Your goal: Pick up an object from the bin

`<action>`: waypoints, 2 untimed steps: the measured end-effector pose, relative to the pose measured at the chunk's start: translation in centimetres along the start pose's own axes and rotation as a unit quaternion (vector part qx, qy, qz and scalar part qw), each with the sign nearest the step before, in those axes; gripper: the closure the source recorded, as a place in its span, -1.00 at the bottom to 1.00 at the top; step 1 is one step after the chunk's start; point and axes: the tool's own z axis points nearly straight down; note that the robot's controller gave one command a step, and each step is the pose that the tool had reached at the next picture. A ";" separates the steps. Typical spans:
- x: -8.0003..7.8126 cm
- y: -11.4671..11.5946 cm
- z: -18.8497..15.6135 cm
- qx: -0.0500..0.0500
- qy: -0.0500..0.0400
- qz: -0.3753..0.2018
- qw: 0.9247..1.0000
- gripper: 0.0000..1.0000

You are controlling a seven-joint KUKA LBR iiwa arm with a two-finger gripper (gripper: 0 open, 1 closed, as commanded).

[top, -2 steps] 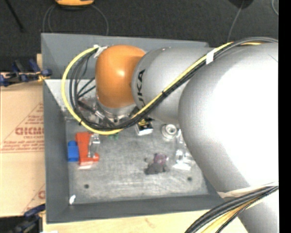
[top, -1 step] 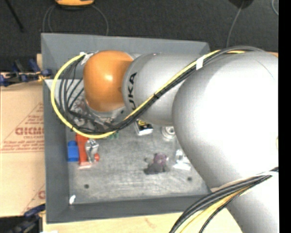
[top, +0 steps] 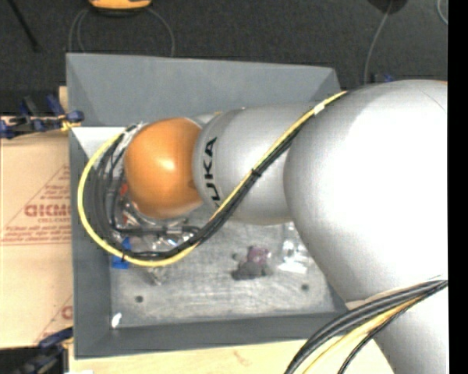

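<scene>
Silver arm (top: 359, 193) and orange cover (top: 162, 168) hide most of the gripper (top: 152, 269).

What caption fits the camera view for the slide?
KUKA arm reaches into the grey bin at left; small purplish object lies apart, mid-floor.

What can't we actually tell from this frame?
Camera view:
- Gripper: tucked under the orange wrist cover and cables; whether it holds anything can't be told.
- Bin: upper floor and right side covered by the arm.
- Small purplish thing and pale clear thing beside it: too small to identify.
</scene>
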 end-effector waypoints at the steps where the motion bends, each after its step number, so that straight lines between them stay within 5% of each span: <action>1: -0.4 0.4 -0.2 -0.003 -0.005 0.001 1.000 1.00; 2: -1.5 -1.4 -14.4 -0.003 -0.002 -0.065 0.998 1.00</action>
